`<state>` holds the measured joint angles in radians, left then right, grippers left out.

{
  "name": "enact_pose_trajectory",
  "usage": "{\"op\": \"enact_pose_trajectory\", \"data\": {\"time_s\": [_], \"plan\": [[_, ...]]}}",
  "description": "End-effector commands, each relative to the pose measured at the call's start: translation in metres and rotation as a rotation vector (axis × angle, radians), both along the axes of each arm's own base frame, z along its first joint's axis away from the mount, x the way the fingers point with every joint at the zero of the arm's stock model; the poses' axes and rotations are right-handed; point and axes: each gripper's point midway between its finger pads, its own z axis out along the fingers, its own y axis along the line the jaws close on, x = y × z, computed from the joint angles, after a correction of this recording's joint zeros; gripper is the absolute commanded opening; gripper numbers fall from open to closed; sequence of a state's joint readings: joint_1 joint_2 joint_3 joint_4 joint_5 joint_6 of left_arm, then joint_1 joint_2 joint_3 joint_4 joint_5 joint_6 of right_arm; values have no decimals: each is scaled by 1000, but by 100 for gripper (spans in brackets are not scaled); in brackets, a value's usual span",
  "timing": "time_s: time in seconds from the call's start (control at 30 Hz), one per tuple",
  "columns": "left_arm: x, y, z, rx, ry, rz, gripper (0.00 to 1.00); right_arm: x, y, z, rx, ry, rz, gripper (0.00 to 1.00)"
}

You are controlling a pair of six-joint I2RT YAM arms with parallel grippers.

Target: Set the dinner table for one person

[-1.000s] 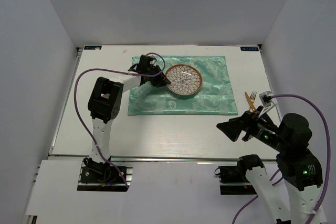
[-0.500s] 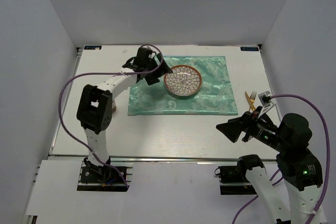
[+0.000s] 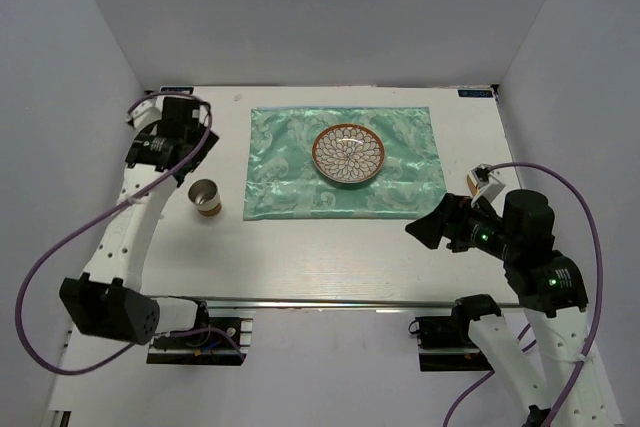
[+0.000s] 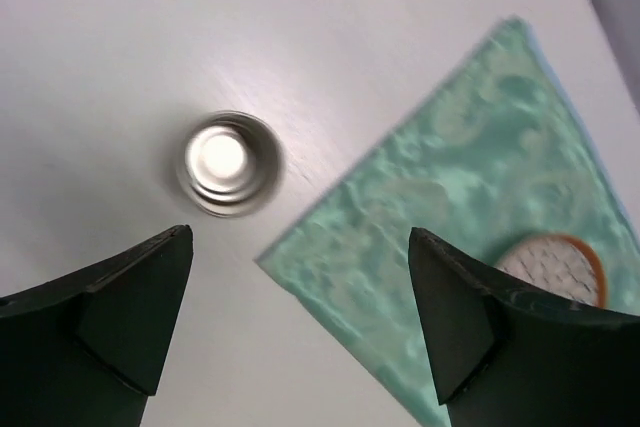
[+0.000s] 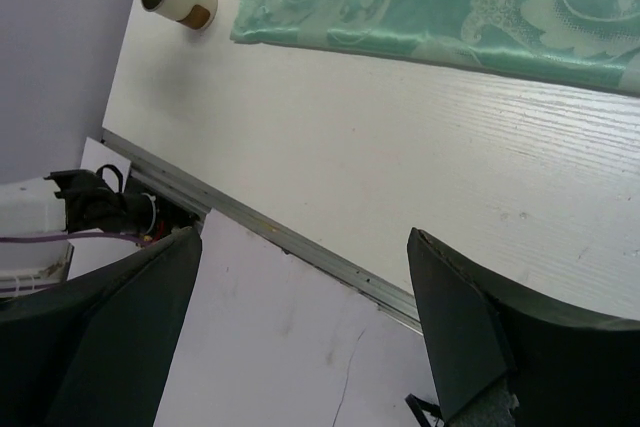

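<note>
1. My left gripper [image 4: 300, 247] has its jaws spread wide with nothing between them. It hangs over the far left part of the table [image 3: 330, 247], looking down.
2. In my left wrist view the cup [image 4: 228, 162] shows between my two fingers, well below them. It stands upright with its mouth up, a little blurred.
3. The cup rests on bare table, just beside the left edge of the mat [image 3: 290, 182] and not on it.
4. My right gripper [image 5: 303, 239] also has its jaws spread apart and holds nothing. It hovers over the near right part of the table, near the mat's right corner.
5. The table is white with faint wood grain. It lies ahead of both my bases and fills the middle of the overhead view.
6. The rail [image 5: 260, 222] runs along the table's near long edge, in front of my right fingers in the wrist view.
7. The green mat lies flat on the far half of the table, about midway between its left and right sides.
8. The plate [image 3: 348, 155] sits on the mat, near the mat's middle and a little toward its far edge. It has a brown rim and a white petal pattern.
9. The cup and plate are well apart, and neither gripper touches anything.
</note>
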<state>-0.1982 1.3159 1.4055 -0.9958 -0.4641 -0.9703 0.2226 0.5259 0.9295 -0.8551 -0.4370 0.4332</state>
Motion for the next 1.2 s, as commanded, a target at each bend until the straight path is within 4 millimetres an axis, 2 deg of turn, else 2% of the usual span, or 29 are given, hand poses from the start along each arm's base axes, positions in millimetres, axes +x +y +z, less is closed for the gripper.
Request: {"op": "enact_pose_trajectory", "data": {"time_s": [0.0, 0.07, 0.1, 0.23, 0.5, 0.67, 0.77, 0.83, 0.87, 0.93, 1.0, 1.03, 1.13, 1.17], "plan": [[-41, 45, -48, 85, 197, 133, 98, 13, 6, 18, 37, -88, 16, 89], [-43, 53, -59, 84, 200, 131, 98, 14, 10, 23, 54, -101, 31, 89], [-49, 57, -77, 68, 236, 132, 96, 13, 12, 24, 61, -101, 45, 89], [-43, 65, -98, 42, 240, 112, 93, 9, 16, 23, 72, -104, 82, 89], [-26, 64, -127, -11, 224, 68, 89, 10, 21, 0, 90, -61, 105, 89], [-22, 62, -148, -33, 250, 56, 79, 14, 24, -5, 93, -56, 115, 89], [-22, 61, -154, -43, 255, 56, 72, 22, 23, -4, 70, -59, 109, 89], [-20, 63, -154, -48, 237, 64, 64, 30, 21, -6, 42, -51, 93, 89], [-22, 62, -157, -52, 247, 61, 49, 34, 19, -3, 36, -55, 81, 89], [-21, 61, -163, -59, 259, 59, 40, 41, 20, -1, 30, -61, 76, 89], [-20, 58, -167, -73, 266, 50, 21, 46, 22, 2, 30, -65, 78, 89], [-20, 61, -168, -77, 268, 60, 15, 50, 22, 4, 30, -73, 75, 89], [-16, 58, -166, -85, 248, 45, 12, 55, 26, 12, 27, -84, 94, 89], [-15, 58, -166, -85, 248, 41, 6, 59, 29, 10, 10, -78, 110, 89]]}}
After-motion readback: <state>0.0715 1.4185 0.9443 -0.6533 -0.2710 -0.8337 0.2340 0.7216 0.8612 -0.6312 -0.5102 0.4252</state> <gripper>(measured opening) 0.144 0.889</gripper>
